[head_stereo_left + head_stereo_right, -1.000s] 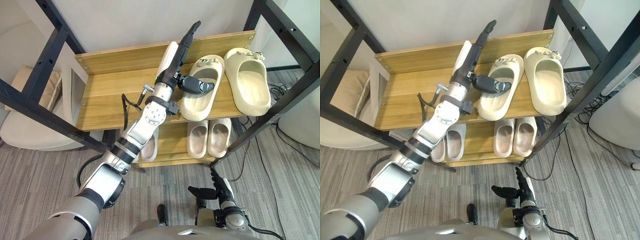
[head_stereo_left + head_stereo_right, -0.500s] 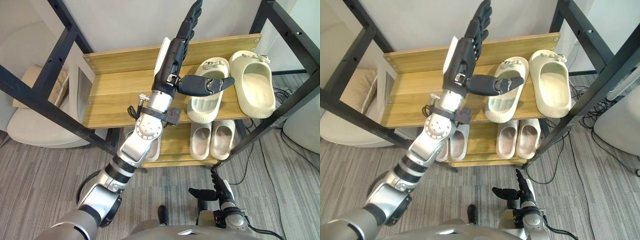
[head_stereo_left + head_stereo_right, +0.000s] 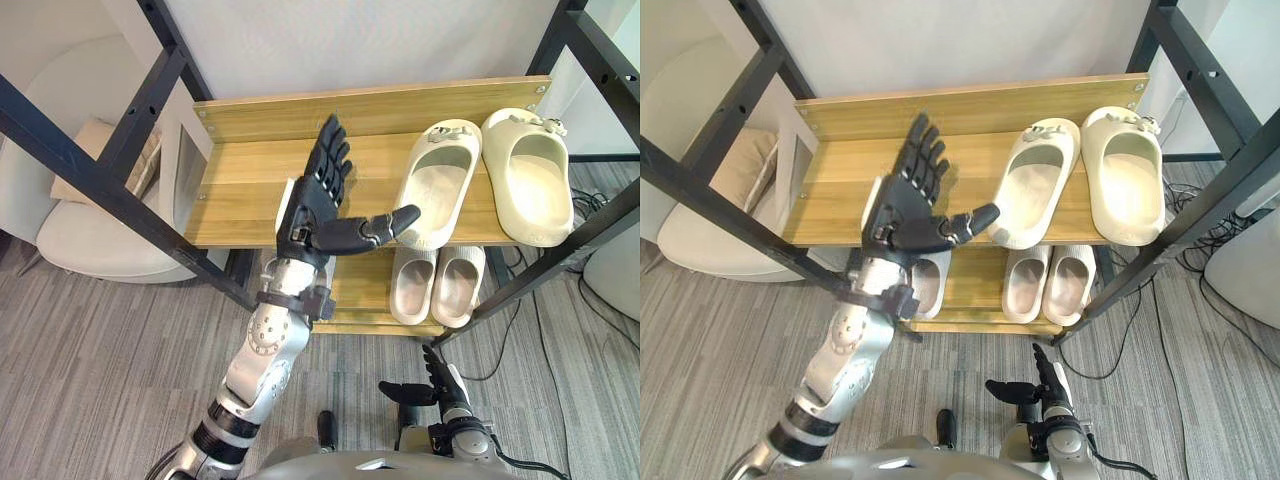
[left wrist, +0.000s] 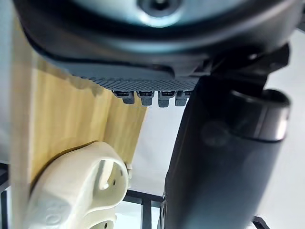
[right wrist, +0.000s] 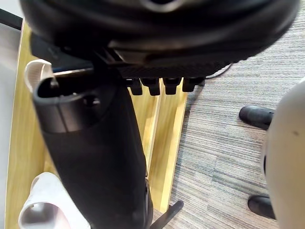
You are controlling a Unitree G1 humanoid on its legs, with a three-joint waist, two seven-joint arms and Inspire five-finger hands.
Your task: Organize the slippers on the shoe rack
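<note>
Left hand [image 3: 315, 215] splayed, empty; right hand [image 3: 432, 386] relaxed, fingers straight. Cream foam slipper [image 3: 441, 180] heel at wooden shelf [image 3: 250, 190] edge, 3 o'clock of your thumb: sweep could drop it.

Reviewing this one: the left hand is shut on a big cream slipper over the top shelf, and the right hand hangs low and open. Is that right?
Not quite. The left eye view shows the left hand open, fingers spread and holding nothing, over the top shelf; both big cream slippers lie on it. The right hand does hang low and open.
</note>
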